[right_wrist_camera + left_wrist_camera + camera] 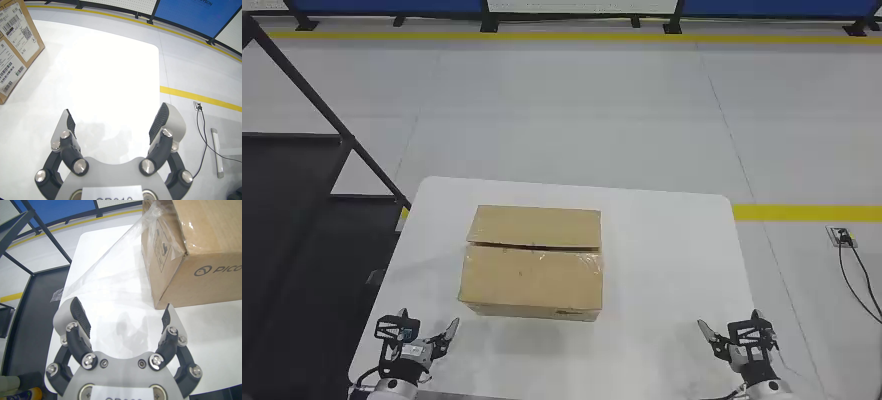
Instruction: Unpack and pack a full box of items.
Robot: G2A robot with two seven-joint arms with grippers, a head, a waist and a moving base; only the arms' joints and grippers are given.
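L gripper [419, 331] at near-left corner of table [672, 250], fingers spread wide, nothing held.

Clear film [113, 266] trails off the box's left end twd that gripper. Thin, limp, prob. slippery; poor handle.

Box [532, 262] mid-table, flaps down, top seam slightly gapped. Cardboard, stiff walls; prob. heavy if full. Looks too wide for one jaw span, so take a flap edge at the seam to open, or squeeze both ends w/ 2 arms to shift.

R gripper [115, 109] near-right edge, well apart from box, wide open, empty.

Count: 1 box, 1 film, 2 grippers. Contents hidden.
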